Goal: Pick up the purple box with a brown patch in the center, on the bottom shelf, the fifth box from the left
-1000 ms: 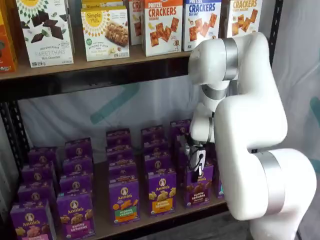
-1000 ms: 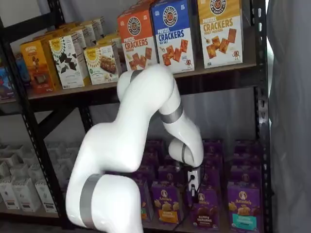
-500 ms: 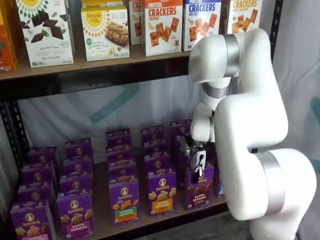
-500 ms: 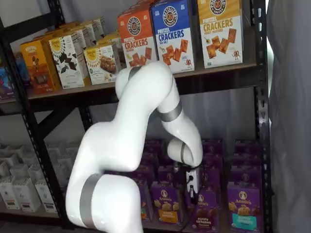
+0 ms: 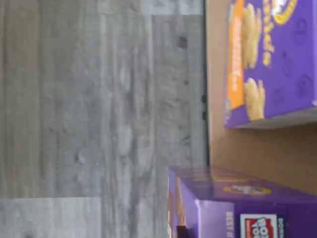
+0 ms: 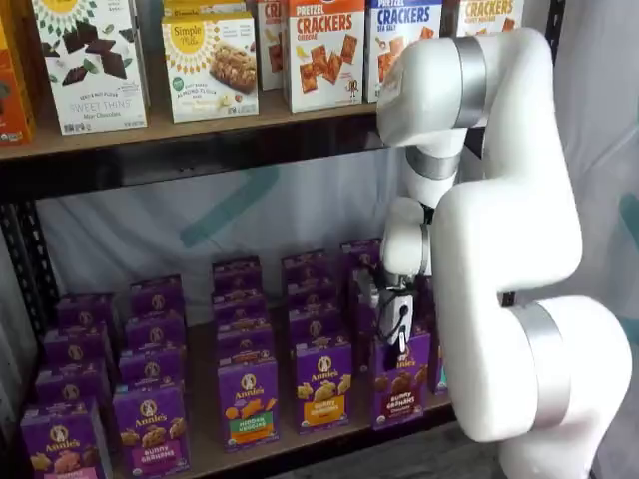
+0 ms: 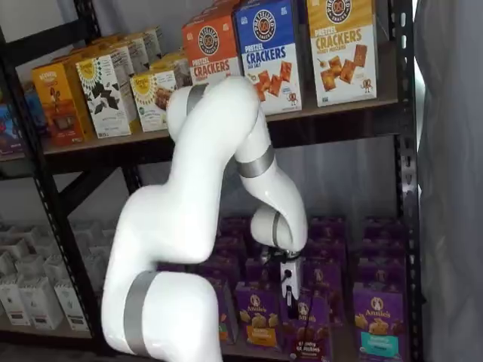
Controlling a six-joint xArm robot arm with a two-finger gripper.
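The white gripper with black fingers (image 6: 396, 334) sits at the top of the small purple cardboard box picturing brown cookies (image 6: 399, 380), seemingly clamped on it. The box appears tilted and drawn forward at the tan wooden bottom shelf (image 6: 210, 454)'s front edge; lifting clear remains.

purple box (image 6: 398, 384) with brown cookie patch, tan bottom shelf (image 6: 205, 429), white arm (image 6: 499, 249)

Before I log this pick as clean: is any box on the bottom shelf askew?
Yes. The purple box under the gripper leans out of line with its upright neighbours on the bottom shelf; in a shelf view it also sits forward of its row.
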